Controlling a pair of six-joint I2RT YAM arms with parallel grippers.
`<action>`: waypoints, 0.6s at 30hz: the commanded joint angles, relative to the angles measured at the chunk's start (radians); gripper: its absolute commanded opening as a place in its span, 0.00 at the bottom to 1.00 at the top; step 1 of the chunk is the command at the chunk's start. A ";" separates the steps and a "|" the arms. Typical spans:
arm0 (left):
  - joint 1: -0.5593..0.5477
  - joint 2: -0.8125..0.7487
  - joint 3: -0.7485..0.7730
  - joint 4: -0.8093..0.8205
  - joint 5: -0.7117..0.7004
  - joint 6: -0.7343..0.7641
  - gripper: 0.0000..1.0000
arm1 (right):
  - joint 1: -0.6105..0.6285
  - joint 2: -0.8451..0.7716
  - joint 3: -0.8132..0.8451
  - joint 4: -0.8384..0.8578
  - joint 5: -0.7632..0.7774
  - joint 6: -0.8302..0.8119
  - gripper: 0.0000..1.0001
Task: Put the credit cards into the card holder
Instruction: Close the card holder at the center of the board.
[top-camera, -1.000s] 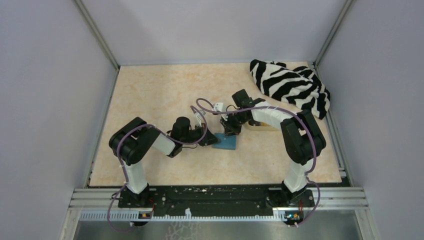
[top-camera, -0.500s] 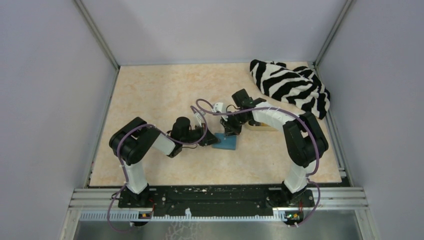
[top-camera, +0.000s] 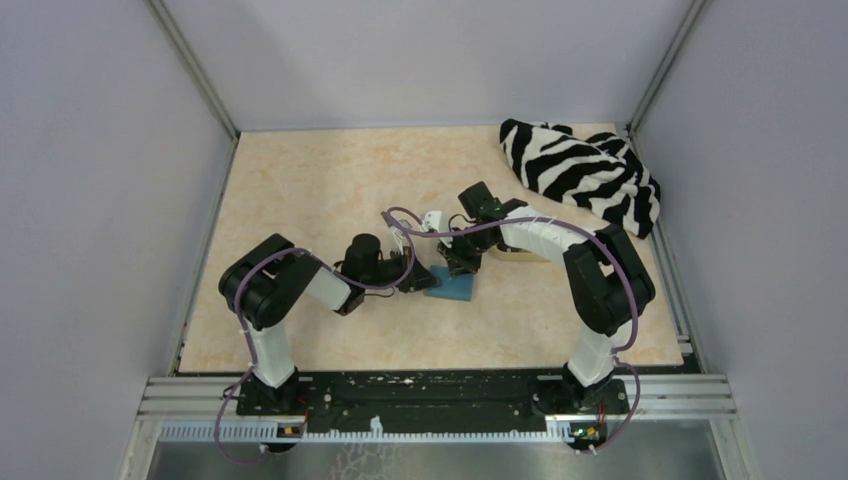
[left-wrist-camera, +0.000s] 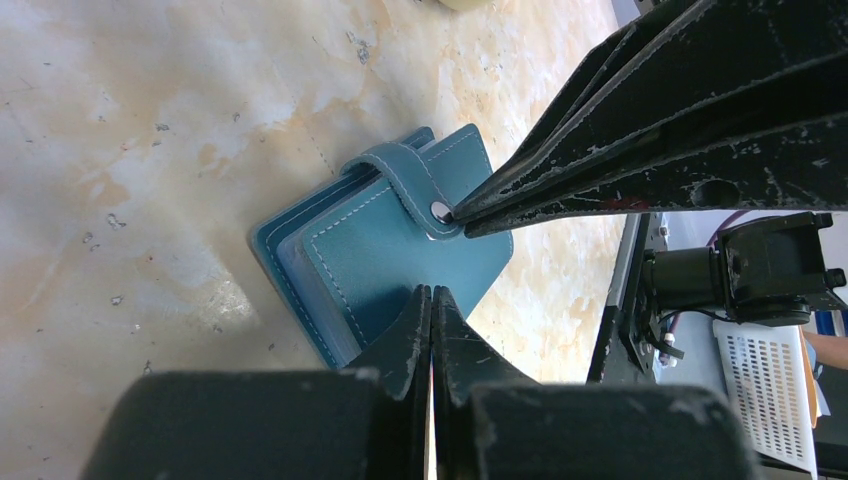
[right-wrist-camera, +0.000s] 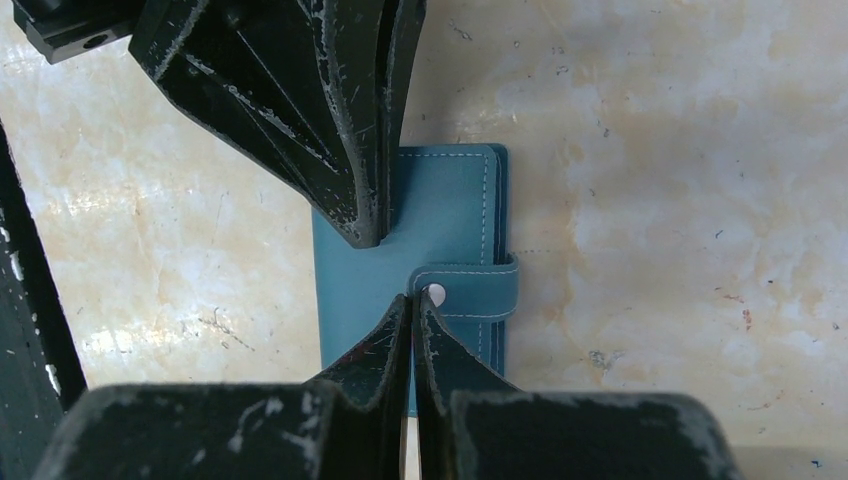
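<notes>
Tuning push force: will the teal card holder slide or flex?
The card holder lies flat on the smooth tabletop, so it probably slides when nudged. Stitched covers and layered leaves suggest it flexes somewhat. Its strap looks snapped, so it likely stays closed if lifted.

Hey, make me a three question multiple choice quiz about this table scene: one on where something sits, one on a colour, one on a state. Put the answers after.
1. Where does the zebra-striped cloth lie?
A. far right corner of the table
B. near left corner
C. middle of the near edge

2. What colour is the card holder?
A. red
B. teal
C. yellow

3. How do the left gripper and right gripper stand?
A. both wide open
B. left open, right shut
C. both shut

Answers:
1 A, the top view shows it bunched against the far right walls.
2 B, both wrist views show a teal stitched cover.
3 C, each one's jaws are pressed together.
</notes>
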 joint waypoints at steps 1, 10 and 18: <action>0.005 0.033 0.003 -0.042 -0.009 0.016 0.00 | 0.026 -0.010 -0.004 -0.044 -0.017 -0.018 0.00; 0.005 0.033 0.004 -0.040 -0.005 0.015 0.00 | 0.037 -0.010 -0.008 -0.049 -0.002 -0.022 0.00; 0.005 0.035 0.005 -0.040 -0.003 0.016 0.00 | 0.055 -0.007 -0.010 -0.050 0.004 -0.022 0.00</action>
